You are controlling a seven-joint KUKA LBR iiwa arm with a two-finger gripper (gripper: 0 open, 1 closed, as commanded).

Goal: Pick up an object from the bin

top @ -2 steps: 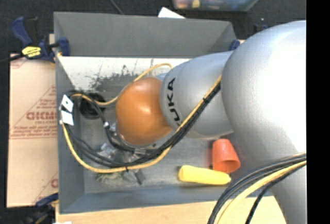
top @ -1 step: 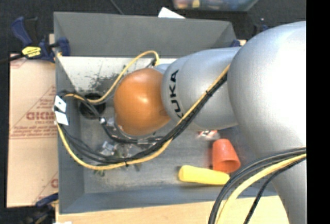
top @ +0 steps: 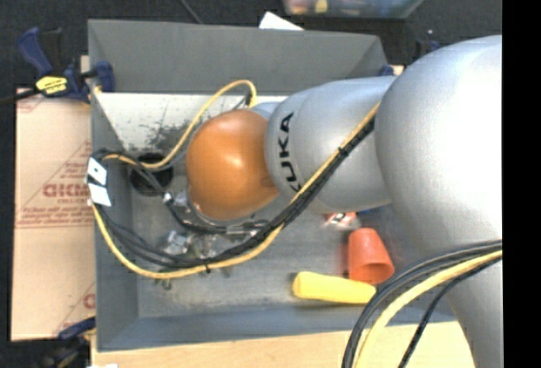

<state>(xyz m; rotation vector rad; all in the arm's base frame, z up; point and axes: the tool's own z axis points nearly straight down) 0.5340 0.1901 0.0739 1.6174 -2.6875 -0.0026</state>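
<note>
My gripper (top: pixel 193 241) sits low in the left half of the bin, under the orange wrist cover, with only its grey metal body showing among the cables. A dark round thing (top: pixel 149 165) lies just up and left of it, near the bin's left wall. To the right, an orange cone-shaped cup (top: pixel 368 256) lies on its side. A yellow elongated piece (top: pixel 333 288) lies along the front wall below the cup. Whatever is directly under the gripper is hidden by the cover.
The arm's silver body covers the right and middle of the bin. A small white and red scrap (top: pixel 340 221) peeks out from under it, just above the orange cup. Yellow and black cables loop round the wrist on the left.
</note>
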